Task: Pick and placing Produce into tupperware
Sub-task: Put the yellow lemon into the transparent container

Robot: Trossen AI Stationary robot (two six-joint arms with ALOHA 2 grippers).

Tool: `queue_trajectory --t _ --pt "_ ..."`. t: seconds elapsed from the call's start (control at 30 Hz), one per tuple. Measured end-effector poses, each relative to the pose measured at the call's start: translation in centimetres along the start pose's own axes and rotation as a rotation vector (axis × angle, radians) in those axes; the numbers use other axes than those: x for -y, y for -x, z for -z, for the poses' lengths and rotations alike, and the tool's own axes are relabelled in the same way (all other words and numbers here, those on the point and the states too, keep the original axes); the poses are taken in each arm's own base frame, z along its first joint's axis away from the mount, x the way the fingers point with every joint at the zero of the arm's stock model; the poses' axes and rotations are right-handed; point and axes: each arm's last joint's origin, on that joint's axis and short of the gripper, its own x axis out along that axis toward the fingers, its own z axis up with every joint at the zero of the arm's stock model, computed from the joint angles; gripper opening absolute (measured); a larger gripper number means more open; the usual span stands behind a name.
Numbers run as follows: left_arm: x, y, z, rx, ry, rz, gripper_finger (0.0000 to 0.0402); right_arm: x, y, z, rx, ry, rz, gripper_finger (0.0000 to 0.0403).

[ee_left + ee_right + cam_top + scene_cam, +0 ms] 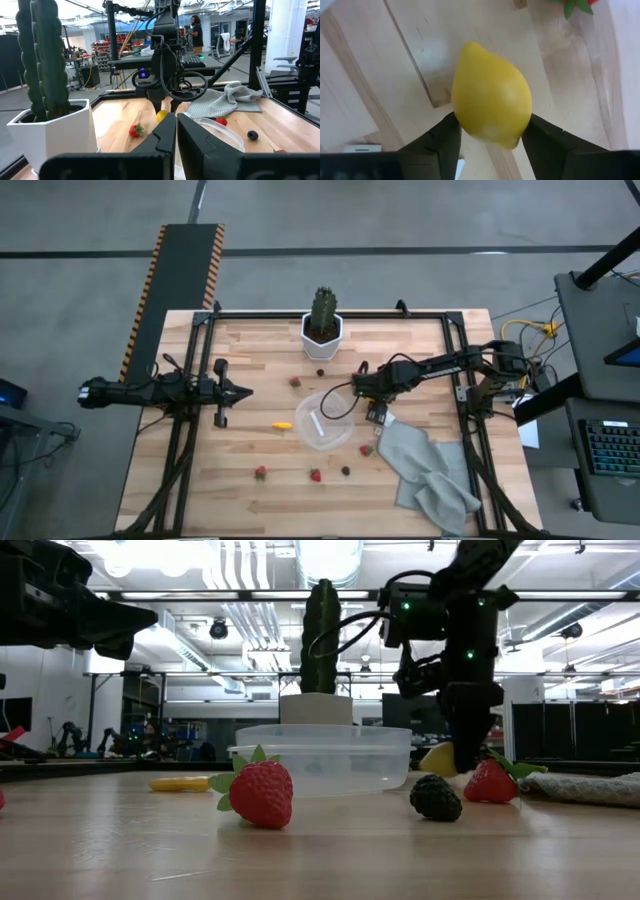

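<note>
The lemon (pixel 491 96) is seen lying on the table just beside the tupperware (pixel 323 420), its long axis pointing away from the right gripper (pixel 490 131), whose 2 half-open fingers bracket it at both flanks.

a light wooden plank table (pixel 250 345) in a black frame carries everything. at the far edge, centre, stands a white hexagonal pot (pixel 322 340) with a tall green cactus (pixel 323 308). a dark berry (pixel 320 371) and a strawberry (pixel 295 382) lie just nearer. the clear round tupperware (pixel 322 421) sits mid-table, a small yellow-orange piece (pixel 282 424) to its left, a lemon (pixel 491 102) on the boards by its right side. a grey cloth (pixel 428 468) sprawls near right, a strawberry (pixel 366 449) at its left edge. near the front lie two strawberries (pixel 261 472) (pixel 315 475) and another dark berry (pixel 346 470).
</note>
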Motion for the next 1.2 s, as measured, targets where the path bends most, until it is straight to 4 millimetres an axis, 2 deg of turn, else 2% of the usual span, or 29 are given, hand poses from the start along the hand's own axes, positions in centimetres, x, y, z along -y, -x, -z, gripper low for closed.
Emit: queue_trajectory --t 0.43,0.6,0.7,1.0,1.2 --pt "0.01 0.0 0.04 -0.005 0.0 0.001 0.0 -0.1 0.07 -0.02 -0.007 0.038 -0.034 0.0132" --pt "0.0 0.0 0.05 -0.005 0.0 0.0 0.0 -0.11 0.08 -0.02 -0.007 0.038 -0.037 0.0133" --pt "0.01 0.0 0.04 -0.004 0.0 0.001 0.0 -0.12 0.2 0.08 -0.016 0.038 -0.051 0.0158" --pt "0.0 0.0 0.04 -0.004 0.0 0.0 0.0 0.06 0.32 0.69 -0.077 0.025 -0.038 0.0278" --pt "0.0 0.0 0.02 -0.002 0.0 0.001 0.0 0.1 0.64 0.05 -0.021 0.064 0.01 0.0325"
